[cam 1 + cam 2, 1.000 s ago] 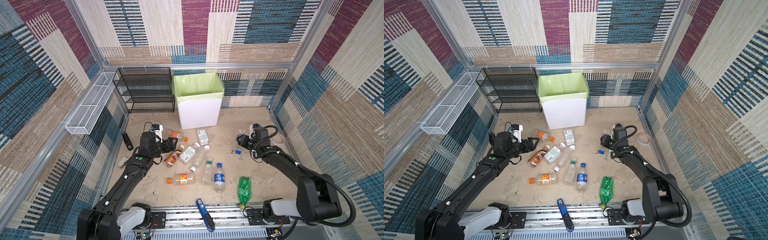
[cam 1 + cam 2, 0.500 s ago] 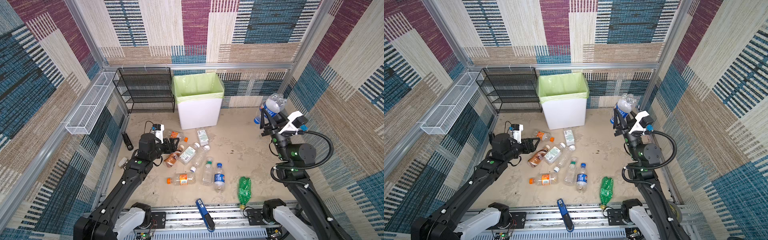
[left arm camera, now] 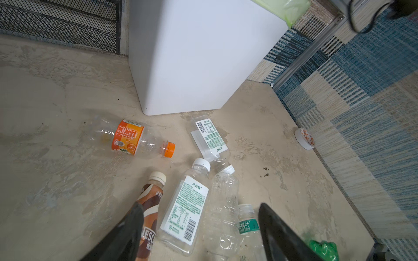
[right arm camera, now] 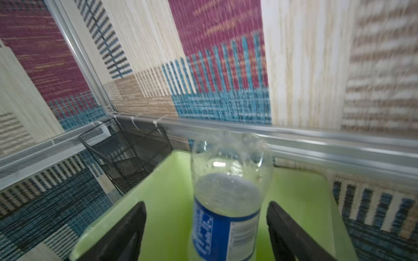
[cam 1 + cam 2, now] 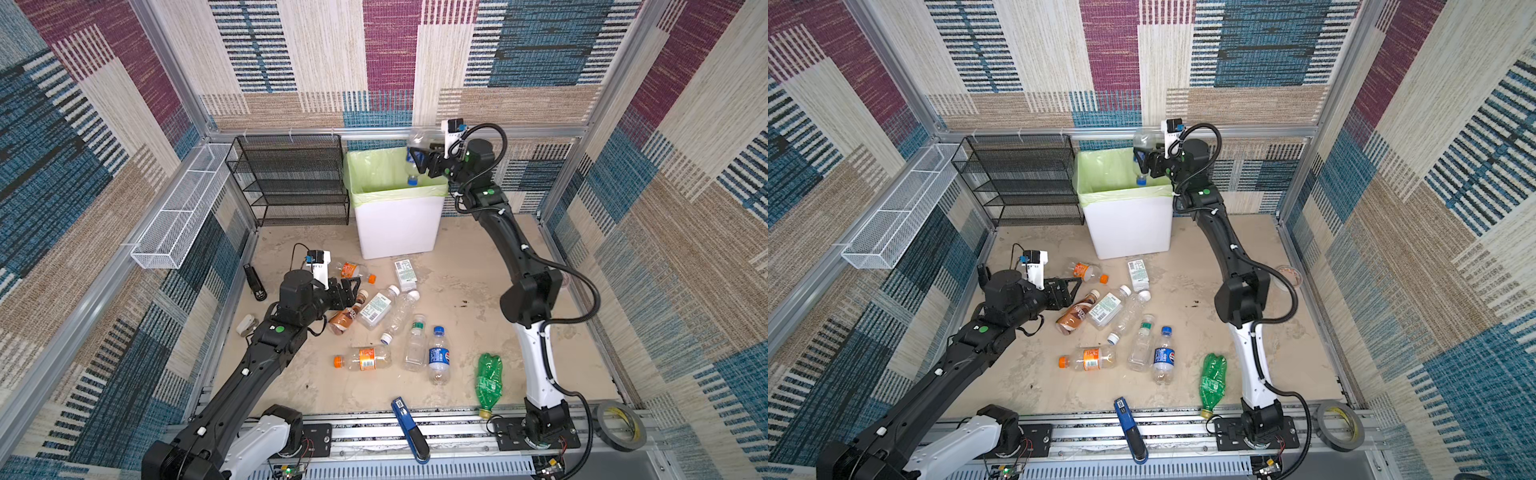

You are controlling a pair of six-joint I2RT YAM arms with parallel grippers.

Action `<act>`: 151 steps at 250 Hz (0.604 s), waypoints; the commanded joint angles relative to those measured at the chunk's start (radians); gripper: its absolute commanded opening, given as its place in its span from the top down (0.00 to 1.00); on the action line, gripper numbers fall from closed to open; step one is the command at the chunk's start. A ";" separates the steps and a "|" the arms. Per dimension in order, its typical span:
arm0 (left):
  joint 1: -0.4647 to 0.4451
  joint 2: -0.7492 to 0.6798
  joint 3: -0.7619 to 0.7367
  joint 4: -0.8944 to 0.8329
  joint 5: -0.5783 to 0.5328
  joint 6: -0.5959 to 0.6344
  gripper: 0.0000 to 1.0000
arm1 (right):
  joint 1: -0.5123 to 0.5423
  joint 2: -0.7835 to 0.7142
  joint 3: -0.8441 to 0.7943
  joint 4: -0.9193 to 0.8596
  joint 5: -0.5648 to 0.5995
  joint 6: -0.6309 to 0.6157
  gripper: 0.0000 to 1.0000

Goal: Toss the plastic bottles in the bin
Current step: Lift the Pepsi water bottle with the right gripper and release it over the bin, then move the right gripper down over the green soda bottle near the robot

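Robot cell seen from above, with patterned walls on three sides. The right jaws are raised over the bin (image 5: 399,224), a tall white box with a green bag folded over its rim, standing against the back wall. The right jaws are apart. In the right wrist view a clear bottle with a blue label (image 4: 226,198) sits between them with a gap on each side, so nothing clamps it. In both top views it points cap down over the bag's opening, on the side nearer the right arm.

I judge this to be the drop itself. To do it well, I would hold the jaws wide and the wrist steady until the bottle is below the rim. Then I would lift straight up so no jaw snags the bag.

The left jaws are low over the tabletop (image 5: 478,266), apart and empty. They point at a brown bottle (image 5: 344,318) and a clear bottle with a white label (image 5: 376,307). Seven other bottles lie loose nearby, one of them a crushed green bottle (image 5: 489,380). Several touch, so gripping one may roll its neighbours.

These I would leave alone:
- a blue stapler (image 5: 409,424) on the front rail
- a tape roll (image 5: 619,426)
- a black mesh rack (image 5: 291,178) beside the bin
- a white wire basket (image 5: 178,216)

The bin's height calls for a high lift.
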 commanded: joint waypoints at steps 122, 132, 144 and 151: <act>-0.001 0.037 0.003 0.062 -0.004 0.042 0.18 | 0.001 -0.680 -0.403 -0.184 0.204 -0.193 0.17; -0.001 0.033 0.000 0.064 -0.008 0.045 0.18 | 0.001 -0.786 -0.577 -0.136 0.248 -0.189 0.17; -0.001 0.033 0.001 0.060 -0.011 0.051 0.18 | 0.001 -0.904 -0.773 -0.093 0.308 -0.167 0.18; -0.001 0.033 0.008 0.045 -0.013 0.055 0.18 | 0.001 -0.968 -0.865 -0.095 0.340 -0.141 0.18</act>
